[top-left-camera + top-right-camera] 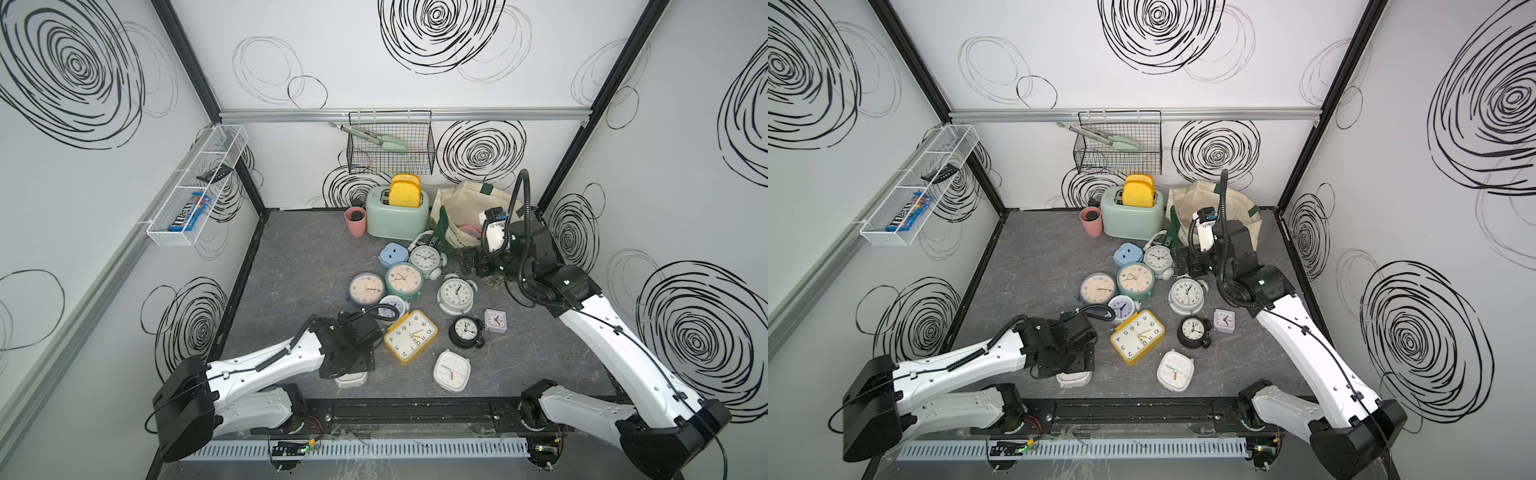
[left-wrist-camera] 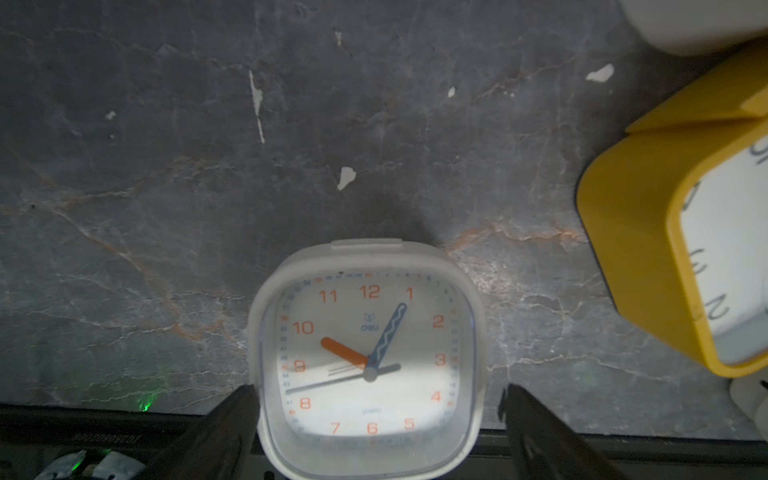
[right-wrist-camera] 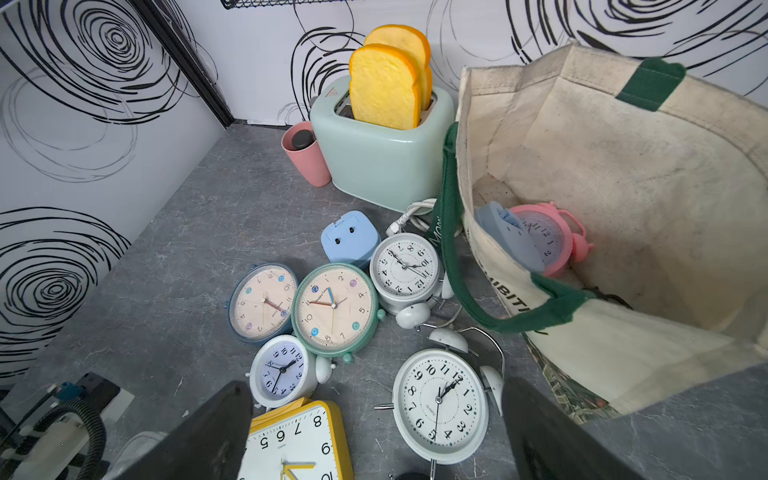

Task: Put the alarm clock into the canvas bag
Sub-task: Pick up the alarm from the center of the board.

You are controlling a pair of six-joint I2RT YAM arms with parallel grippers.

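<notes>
A dark grey marbled surface (image 1: pixel 291 266) inside a white booth with black scribbled circles is seen from above. On the left wall a white wire basket (image 1: pixel 195 187) is hung.

Near the near edge, left of centre, the left end effector (image 2: pixel 377 390) is held low over a white square alarm clock (image 2: pixel 368 353) that lies face up. Its fingers (image 2: pixel 224 432) are spread wide to either side of the clock and are not closed on it. Just to the right lies a yellow rectangular clock (image 1: pixel 410 336). Further right, by the near edge, a second white square clock (image 1: pixel 452 371) is seen.

The middle of the surface is strewn with more clocks, among them:
- a blue-rimmed round clock (image 1: pixel 366 289)
- a teal round clock (image 1: pixel 404 280)
- a white twin-bell clock (image 1: pixel 456 294)
- a black twin-bell clock (image 1: pixel 466 331)

At the far edge a pink cup (image 1: pixel 355 221) is set beside a mint toaster (image 1: pixel 397 212), with two bread slices (image 1: pixel 404 193) stood in its slots.

In the far right corner the canvas bag (image 1: pixel 465 208) is stood open, just beside the toaster. A pink twin-bell clock (image 3: pixel 544 237) and a blue clock (image 3: pixel 503 237) are seen inside it. The right end effector (image 3: pixel 376 384) is held above the surface just in front of the bag, with its jaws wide and nothing held.
</notes>
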